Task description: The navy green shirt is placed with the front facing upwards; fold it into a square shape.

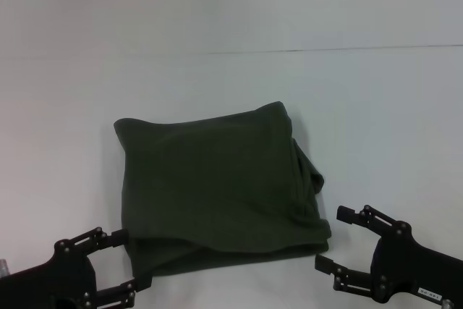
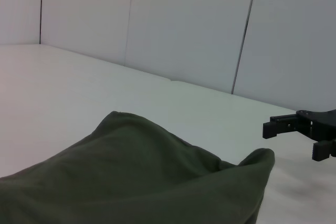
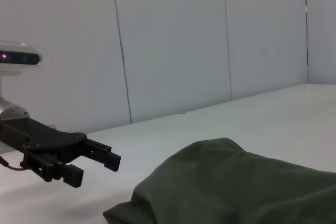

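The folded olive green shirt [image 1: 217,189] is the only thing lying on the white table [image 1: 376,106], with bare surface all around it, while the open left gripper [image 1: 123,262] and open right gripper [image 1: 336,240] flank its near corners, just beside the cloth.

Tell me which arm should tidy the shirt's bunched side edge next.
Right, probably. The shirt is folded roughly square, but its bunched edge lies on the robot's right, nearest the open right gripper. The open left gripper sits by the opposite corner.

Dark olive-green shirt [image 1: 217,186], white table [image 1: 376,106]
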Robot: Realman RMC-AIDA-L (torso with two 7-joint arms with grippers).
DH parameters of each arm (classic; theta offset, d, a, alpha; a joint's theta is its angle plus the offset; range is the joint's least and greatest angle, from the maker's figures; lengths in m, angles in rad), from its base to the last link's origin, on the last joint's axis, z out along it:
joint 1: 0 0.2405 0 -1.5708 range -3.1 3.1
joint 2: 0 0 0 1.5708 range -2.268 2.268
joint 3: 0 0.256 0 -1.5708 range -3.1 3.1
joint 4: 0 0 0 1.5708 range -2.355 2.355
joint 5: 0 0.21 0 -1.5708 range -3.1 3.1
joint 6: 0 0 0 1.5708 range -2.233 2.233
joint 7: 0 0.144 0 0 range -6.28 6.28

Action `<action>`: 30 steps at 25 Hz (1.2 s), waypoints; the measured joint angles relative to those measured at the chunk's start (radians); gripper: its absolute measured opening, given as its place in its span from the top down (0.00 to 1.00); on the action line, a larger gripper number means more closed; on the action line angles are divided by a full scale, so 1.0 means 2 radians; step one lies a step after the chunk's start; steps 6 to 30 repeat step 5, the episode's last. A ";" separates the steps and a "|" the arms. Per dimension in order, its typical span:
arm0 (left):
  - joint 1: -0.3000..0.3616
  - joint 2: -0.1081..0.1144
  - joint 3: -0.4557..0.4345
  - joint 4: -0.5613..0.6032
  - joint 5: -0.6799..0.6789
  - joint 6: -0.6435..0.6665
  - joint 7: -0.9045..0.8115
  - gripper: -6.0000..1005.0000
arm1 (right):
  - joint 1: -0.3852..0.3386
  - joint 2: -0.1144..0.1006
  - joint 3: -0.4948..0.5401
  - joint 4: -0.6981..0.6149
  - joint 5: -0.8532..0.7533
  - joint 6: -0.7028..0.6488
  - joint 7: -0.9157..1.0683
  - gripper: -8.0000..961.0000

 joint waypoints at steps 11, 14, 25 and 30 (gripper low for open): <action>-0.001 0.000 0.000 0.000 -0.001 0.000 0.001 0.20 | 0.003 0.000 0.000 0.001 0.000 0.003 0.000 0.03; -0.001 0.000 0.000 0.000 -0.001 0.000 0.001 0.20 | 0.003 0.000 0.000 0.001 0.000 0.003 0.000 0.03; -0.001 0.000 0.000 0.000 -0.001 0.000 0.001 0.20 | 0.003 0.000 0.000 0.001 0.000 0.003 0.000 0.03; -0.001 0.000 0.000 0.000 -0.001 0.000 0.001 0.20 | 0.003 0.000 0.000 0.001 0.000 0.003 0.000 0.03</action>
